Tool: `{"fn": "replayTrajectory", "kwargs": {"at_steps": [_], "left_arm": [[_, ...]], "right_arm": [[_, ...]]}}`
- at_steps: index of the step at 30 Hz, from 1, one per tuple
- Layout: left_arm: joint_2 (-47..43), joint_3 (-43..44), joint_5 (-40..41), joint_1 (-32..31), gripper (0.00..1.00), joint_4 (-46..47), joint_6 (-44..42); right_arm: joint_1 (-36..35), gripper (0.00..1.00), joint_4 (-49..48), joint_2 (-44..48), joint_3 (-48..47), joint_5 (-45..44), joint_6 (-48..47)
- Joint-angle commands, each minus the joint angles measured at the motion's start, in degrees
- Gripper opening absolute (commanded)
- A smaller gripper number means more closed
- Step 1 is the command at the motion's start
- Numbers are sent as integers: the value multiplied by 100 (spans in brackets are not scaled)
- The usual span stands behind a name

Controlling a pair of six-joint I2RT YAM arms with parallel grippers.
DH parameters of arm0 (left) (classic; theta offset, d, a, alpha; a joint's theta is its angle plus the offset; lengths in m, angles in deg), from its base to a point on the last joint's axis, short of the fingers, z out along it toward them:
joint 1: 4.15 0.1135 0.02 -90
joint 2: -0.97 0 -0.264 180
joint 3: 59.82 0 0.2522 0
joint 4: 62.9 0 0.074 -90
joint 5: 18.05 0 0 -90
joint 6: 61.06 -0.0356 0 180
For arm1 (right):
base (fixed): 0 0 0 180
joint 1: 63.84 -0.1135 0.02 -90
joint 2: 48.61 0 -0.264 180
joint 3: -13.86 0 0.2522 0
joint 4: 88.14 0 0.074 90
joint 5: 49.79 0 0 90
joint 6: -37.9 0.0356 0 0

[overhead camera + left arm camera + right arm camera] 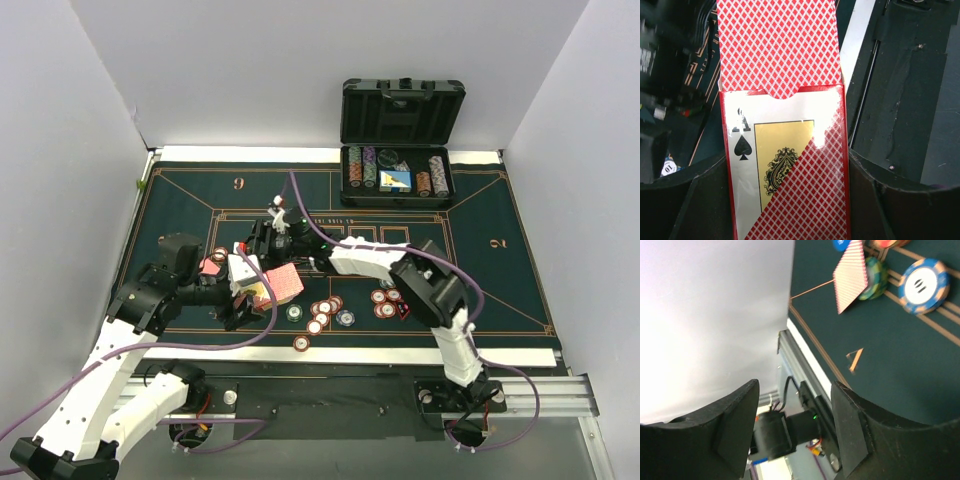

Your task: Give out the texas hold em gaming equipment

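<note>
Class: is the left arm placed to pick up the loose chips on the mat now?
Probably not: the left gripper is shut on the card box, though the chips themselves lie uncovered nearby.

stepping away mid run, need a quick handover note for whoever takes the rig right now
Left gripper: shut on the card box, red-backed cards sticking out of its open end.
Right gripper: open, empty, over the mat.
Done: loose chips lie in a few clusters on the mat; one card lies by a blue chip.
Left: more chips sit in the black case at the back; the cards in the box are not yet dealt.
</note>
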Motion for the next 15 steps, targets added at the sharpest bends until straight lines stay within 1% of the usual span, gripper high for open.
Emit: {"fn": "replayTrajectory", "kwargs": {"at_steps": [1, 4, 5, 6, 7, 8, 9, 11, 15], "left_arm": [[-60, 203, -194, 15, 0, 121, 7], [-96, 159, -186, 24, 0, 94, -28], [-113, 150, -177, 33, 0, 94, -37], [-113, 115, -177, 33, 0, 94, -46], [-113, 115, -186, 33, 0, 112, -54], [-113, 89, -194, 33, 0, 112, -46], [-105, 89, -194, 33, 0, 121, -46], [-87, 71, -194, 33, 0, 129, -72], [-61, 27, -203, 33, 0, 156, -98]], "right_arm": [[78, 57, -666, 1221, 730, 264, 48], [331, 61, -490, 1838, 1493, 211, -181], [411, 65, -463, 2144, 1661, 185, -233], [577, 67, -454, 2312, 1968, 167, -234], [666, 71, -428, 2566, 2093, 158, -260], [849, 73, -402, 2716, 2337, 158, -286], [921, 80, -393, 2970, 2436, 167, -286], [1210, 85, -253, 3322, 2804, 185, -356], [1483, 88, -94, 3965, 3174, 150, -383]]}}
